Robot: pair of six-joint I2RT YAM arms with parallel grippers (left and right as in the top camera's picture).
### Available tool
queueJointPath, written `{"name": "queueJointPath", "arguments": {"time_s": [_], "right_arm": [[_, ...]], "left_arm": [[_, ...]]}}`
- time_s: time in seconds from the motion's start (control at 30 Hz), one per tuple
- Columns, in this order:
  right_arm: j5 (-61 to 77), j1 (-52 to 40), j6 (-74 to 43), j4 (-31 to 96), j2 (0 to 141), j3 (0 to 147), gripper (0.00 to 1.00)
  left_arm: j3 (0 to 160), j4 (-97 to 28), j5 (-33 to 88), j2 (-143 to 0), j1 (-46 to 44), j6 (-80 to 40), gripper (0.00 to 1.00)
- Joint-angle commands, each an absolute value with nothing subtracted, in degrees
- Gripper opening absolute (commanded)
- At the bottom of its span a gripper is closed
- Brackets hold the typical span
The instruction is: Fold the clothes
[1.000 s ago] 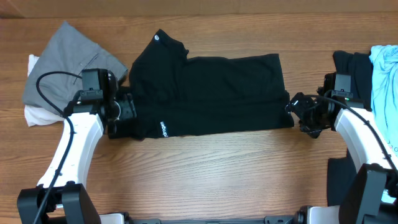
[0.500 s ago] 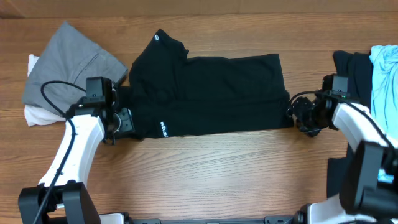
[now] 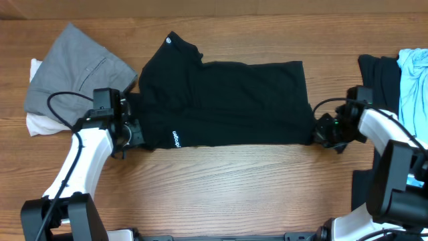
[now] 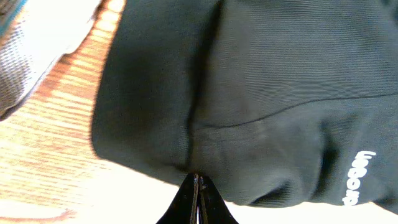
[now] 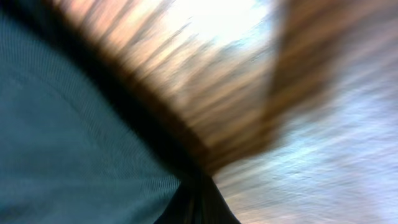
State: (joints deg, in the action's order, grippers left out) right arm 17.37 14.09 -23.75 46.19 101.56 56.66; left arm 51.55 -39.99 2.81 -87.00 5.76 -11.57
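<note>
Both pairs have snapped closed since a second ago. Left fingers [image 4: 184,209] are shut just above the black T-shirt [image 3: 227,100] at its near hem; right fingers [image 5: 188,208] sit clenched at its opposite corner, blur hiding any catch. The shirt lies flat mid-worktop [image 3: 234,181]. A grey garment [image 3: 77,60] and a white garment [image 3: 37,124] crowd the left arm; a black garment [image 3: 378,70] and a light-blue garment [image 3: 413,80] lie beside the right.
</note>
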Motion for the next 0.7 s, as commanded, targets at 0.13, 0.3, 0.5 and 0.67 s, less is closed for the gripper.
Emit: {"name": "queueJointPath", "arguments": {"time_s": [0.13,0.3,0.5,0.67], "right_arm": [[11.99,18.55,-23.75,51.94,100.57,62.37,0.04],[11.44,18.83,-23.75,53.32,100.51,62.89,0.04],[9.89,18.83,-23.79,53.28,100.51,62.87,0.04],[9.91,18.83,-23.79,53.3,100.51,62.87,0.04]], "left_arm": [[50.89,-40.71,2.57,-86.89,11.35,-10.24,0.04],[50.87,-40.47,9.82,-86.89,12.25,-8.62,0.13],[50.87,-40.51,20.84,-86.89,9.87,-4.56,0.72],[50.83,-40.16,15.33,-86.89,5.93,-3.84,0.81]]}}
